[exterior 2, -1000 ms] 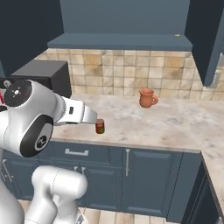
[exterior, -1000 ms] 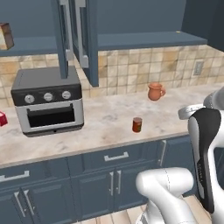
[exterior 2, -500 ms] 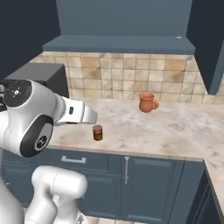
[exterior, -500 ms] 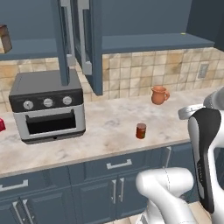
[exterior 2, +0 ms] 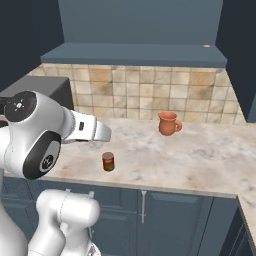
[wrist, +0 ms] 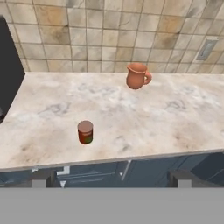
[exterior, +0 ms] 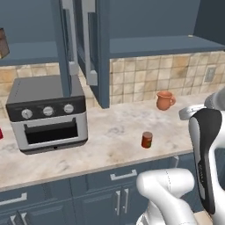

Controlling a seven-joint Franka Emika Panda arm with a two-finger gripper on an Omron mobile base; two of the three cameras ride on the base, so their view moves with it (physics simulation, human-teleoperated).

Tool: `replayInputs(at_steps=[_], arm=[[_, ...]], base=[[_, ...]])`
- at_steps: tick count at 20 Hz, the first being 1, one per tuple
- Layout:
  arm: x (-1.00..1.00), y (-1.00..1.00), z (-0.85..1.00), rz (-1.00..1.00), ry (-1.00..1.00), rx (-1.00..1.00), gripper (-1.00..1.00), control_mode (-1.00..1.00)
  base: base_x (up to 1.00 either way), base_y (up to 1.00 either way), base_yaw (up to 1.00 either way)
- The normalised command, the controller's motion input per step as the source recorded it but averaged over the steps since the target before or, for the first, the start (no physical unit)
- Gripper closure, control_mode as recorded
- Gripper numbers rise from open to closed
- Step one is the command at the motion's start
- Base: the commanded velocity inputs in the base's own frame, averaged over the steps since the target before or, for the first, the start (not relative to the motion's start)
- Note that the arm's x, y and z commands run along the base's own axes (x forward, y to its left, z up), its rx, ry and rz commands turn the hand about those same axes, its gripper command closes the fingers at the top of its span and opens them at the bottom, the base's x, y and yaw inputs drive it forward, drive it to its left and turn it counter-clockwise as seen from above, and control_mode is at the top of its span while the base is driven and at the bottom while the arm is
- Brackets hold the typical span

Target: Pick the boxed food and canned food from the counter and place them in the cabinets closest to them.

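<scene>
**Can stood alone near bench front edge, end effector apart and empty**

Wall cabinets [exterior: 101,48] filled the upper part of the left base view, dark blue-grey, doors swung open with grey bar handles, blue shelf visible at upper left. Boxed food [exterior: 3,43] sat on that shelf at the far upper left edge of the frame, tan-brown, cut off by the border.

Bench [exterior: 114,132] ran across mid frame in all views, beige marble pattern, light front edge, tiled backsplash behind it, blue-grey drawers below.

Toaster oven [exterior: 46,112] stood on the bench at left of the left base view, grey top, dark front with three knobs; its dark side showed at the left edge of the hand view.

White arm rose at lower right of the left base view and lower left of the right base view.

Terracotta mug [wrist: 138,75] stood upright near the backsplash, upper centre-right of the hand view, handle to the right.

Canned food [wrist: 85,132] stood upright on the bench near the front edge, left of centre in the hand view, well apart from the mug, red-orange with a darker top and greenish patch. Also seen at [exterior: 146,139] and [exterior 2: 108,161].

End effector [wrist: 111,178] was at the bottom of the hand view, fingertips [wrist: 43,178] wide apart, holding nothing, short of the bench edge.
</scene>
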Motion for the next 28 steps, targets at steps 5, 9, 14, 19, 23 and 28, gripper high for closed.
replayInputs(at_steps=[5,9,14,19,23,28], arm=[[0.0,0.0,0.0,0.0,0.0,0.0,-1.0,1.0],[0.0,0.0,0.0,0.0,0.0,0.0,-1.0,1.0],[0.0,0.0,0.0,0.0,0.0,0.0,-1.0,1.0],[0.0,0.0,0.0,0.0,0.0,0.0,-1.0,-1.0],[0.0,0.0,0.0,0.0,0.0,0.0,-1.0,-1.0],[-0.03,0.0,-0.08,0.0,0.0,0.0,-1.0,-1.0]], base=[[0.36,0.0,0.0],[0.37,0.0,0.0],[0.31,0.0,0.0],[0.03,0.0,0.0],[0.0,0.0,0.0],[0.0,0.0,0.0]])
